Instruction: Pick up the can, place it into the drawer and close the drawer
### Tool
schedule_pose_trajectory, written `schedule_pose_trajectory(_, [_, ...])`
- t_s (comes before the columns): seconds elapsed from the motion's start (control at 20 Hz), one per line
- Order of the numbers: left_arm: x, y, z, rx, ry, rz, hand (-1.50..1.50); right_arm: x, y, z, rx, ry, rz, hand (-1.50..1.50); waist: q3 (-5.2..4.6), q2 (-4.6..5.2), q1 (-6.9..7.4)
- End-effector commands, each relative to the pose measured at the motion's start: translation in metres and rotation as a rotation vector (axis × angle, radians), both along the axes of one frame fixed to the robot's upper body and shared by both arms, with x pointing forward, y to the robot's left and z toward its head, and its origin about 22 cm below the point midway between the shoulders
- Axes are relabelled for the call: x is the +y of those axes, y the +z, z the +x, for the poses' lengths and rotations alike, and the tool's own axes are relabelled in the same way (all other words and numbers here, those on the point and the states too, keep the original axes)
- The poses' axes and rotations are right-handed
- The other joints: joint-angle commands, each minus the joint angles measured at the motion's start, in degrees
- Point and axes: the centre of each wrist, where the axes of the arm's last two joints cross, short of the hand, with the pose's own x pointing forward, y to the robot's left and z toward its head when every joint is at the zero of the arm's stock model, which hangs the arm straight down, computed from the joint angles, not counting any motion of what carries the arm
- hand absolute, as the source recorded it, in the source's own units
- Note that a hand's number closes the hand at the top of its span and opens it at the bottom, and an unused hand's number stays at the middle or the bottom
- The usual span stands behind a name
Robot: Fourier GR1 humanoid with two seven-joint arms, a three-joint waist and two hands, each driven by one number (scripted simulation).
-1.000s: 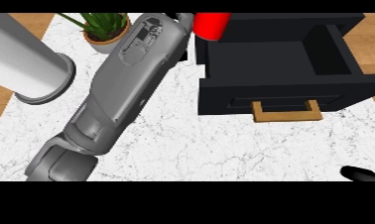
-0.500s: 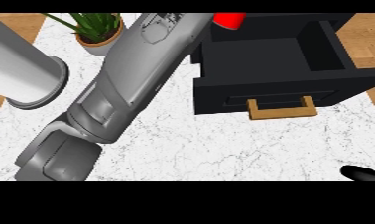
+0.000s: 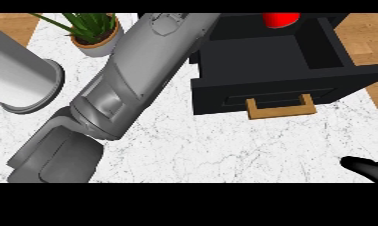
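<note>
While the left forearm [image 3: 140, 77] crosses the counter [image 3: 221, 145]:
Red can [image 3: 281, 19]: above the open drawer [image 3: 266, 62].
Left hand: hidden.
Right hand [image 3: 362, 166]: lower right; fingers' state unclear.

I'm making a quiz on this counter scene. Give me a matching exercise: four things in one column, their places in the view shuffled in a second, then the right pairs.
Things
1. red can
2. green potted plant in a light grey pot with an orange-brown rim
3. wooden drawer handle
4. grey metal cylinder

Places
A. left edge
B. top, above the open black drawer
C. upper left
D. front of the drawer, right of centre

Pairs: 1-B, 2-C, 3-D, 4-A
</note>
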Motion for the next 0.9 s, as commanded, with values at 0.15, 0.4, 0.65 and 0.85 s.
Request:
schedule_pose_trajectory(0.15, [-0.005, 0.004, -0.001, -0.028, 0.101, 0.007, -1.5, 0.003, 0.004, 0.017, -0.019, 0.014, -0.007, -1.5, 0.05, 0.32, -0.74])
schedule_pose_trajectory(0.4, [-0.002, -0.006, 0.002, -0.039, 0.122, -0.007, -1.5, 0.01, 0.007, 0.009, -0.03, 0.038, -0.121, -1.5, 0.03, 0.35, -1.32])
schedule_pose_trajectory(0.65, [-0.001, 0.004, 0.004, -0.003, 0.127, -0.059, -1.5, 0.001, 0.011, 0.008, -0.089, 0.061, -0.242, -1.5, 0.08, 0.49, -1.23])
schedule_pose_trajectory(0.85, [-0.005, 0.012, 0.002, -0.026, 0.115, -0.097, -1.5, 0.016, 0.025, 0.029, -0.116, 0.04, -0.394, -1.5, -0.01, 0.84, -0.43])
